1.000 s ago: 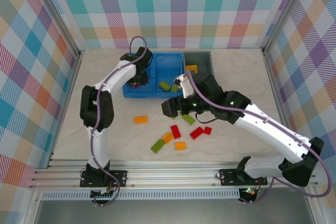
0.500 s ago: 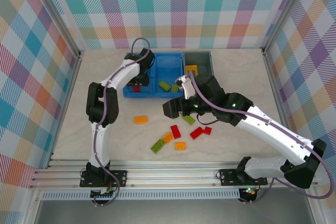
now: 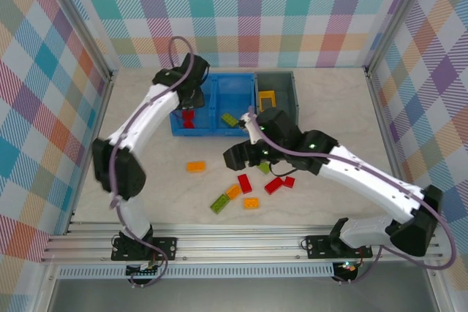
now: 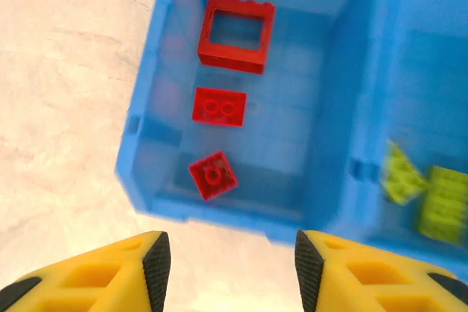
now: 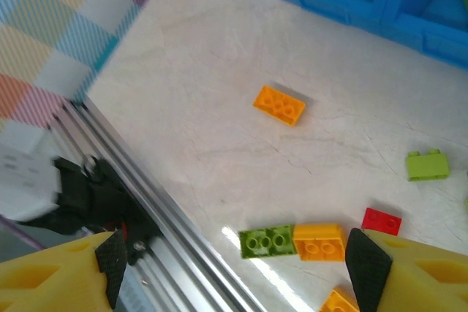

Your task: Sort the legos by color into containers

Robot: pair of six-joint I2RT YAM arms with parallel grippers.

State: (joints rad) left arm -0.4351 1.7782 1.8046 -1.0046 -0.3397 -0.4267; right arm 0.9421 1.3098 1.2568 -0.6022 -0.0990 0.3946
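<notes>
The blue bin (image 3: 216, 131) holds a red frame (image 4: 236, 33) and two red bricks (image 4: 219, 106) in its left compartment, with lime bricks (image 4: 441, 204) in the right one. A yellow frame (image 3: 266, 97) lies in the dark grey bin (image 3: 287, 85). My left gripper (image 3: 189, 100) (image 4: 231, 275) hovers open and empty over the bin's near-left corner. My right gripper (image 3: 235, 157) (image 5: 238, 268) hangs open and empty above the loose legos: an orange brick (image 5: 279, 104), a green brick (image 5: 269, 240) touching another orange one (image 5: 318, 241), and a red brick (image 5: 381, 221).
More loose bricks lie on the table in front of the bins: red (image 3: 245, 183), red (image 3: 274, 185), orange (image 3: 251, 203), green (image 3: 263, 168). The aluminium rail (image 5: 168, 217) runs along the near edge. Checked walls enclose the table.
My left gripper has risen out of the bin's left compartment and its elbow has swung left. My right gripper has sunk slightly, over the loose bricks.
</notes>
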